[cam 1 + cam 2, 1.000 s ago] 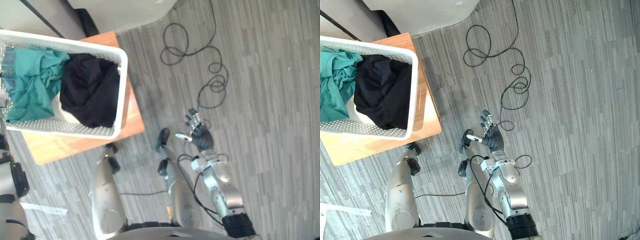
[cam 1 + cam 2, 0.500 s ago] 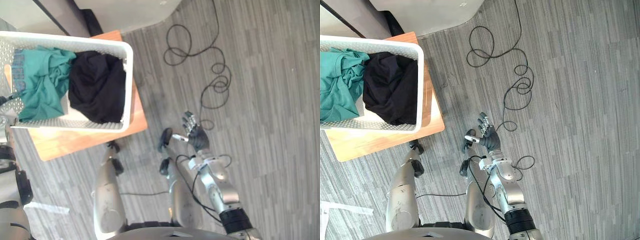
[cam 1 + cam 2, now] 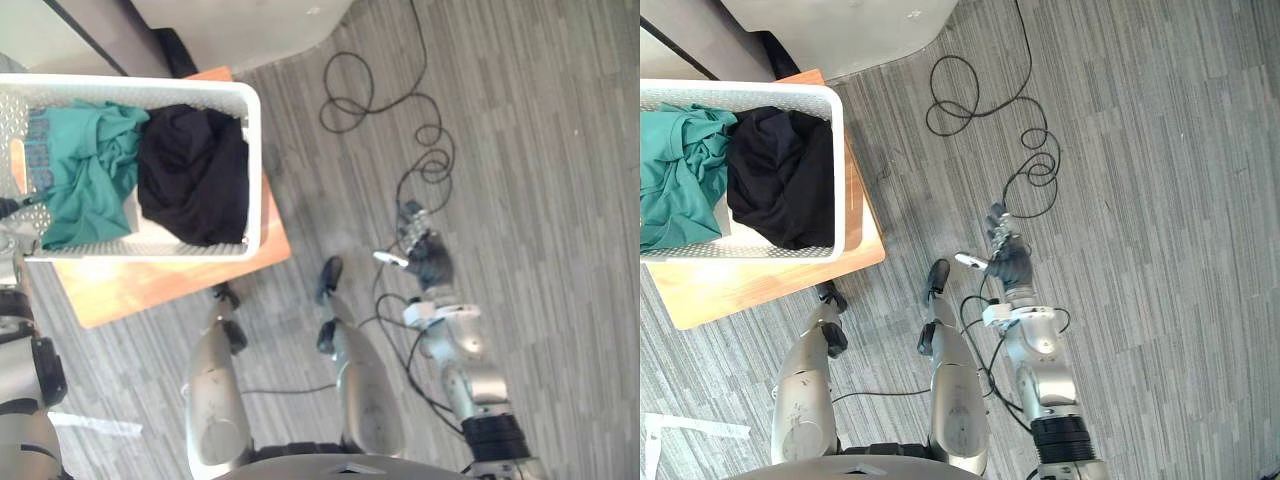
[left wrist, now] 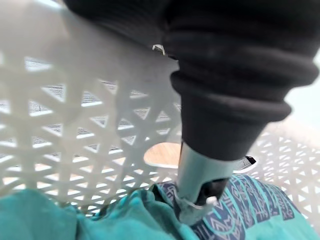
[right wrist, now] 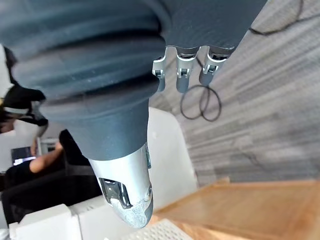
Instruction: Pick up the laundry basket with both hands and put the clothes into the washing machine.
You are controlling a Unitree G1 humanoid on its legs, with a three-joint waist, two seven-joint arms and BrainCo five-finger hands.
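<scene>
One wooden table [image 3: 150, 285] carries your one white laundry basket [image 3: 252, 150], which holds two garments: a teal one [image 3: 80, 170] and a black one [image 3: 195, 175]. Your right hand [image 3: 430, 262] hangs over the floor [image 3: 560, 150], loosely spread and empty. Your left hand [image 4: 200, 185] is at the basket's end wall, and you cannot tell its grip.

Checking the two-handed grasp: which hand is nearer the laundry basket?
Left. The left hand is right at the laundry basket, against its lattice end wall. The right hand hangs over the floor, well clear of the other end.
</scene>
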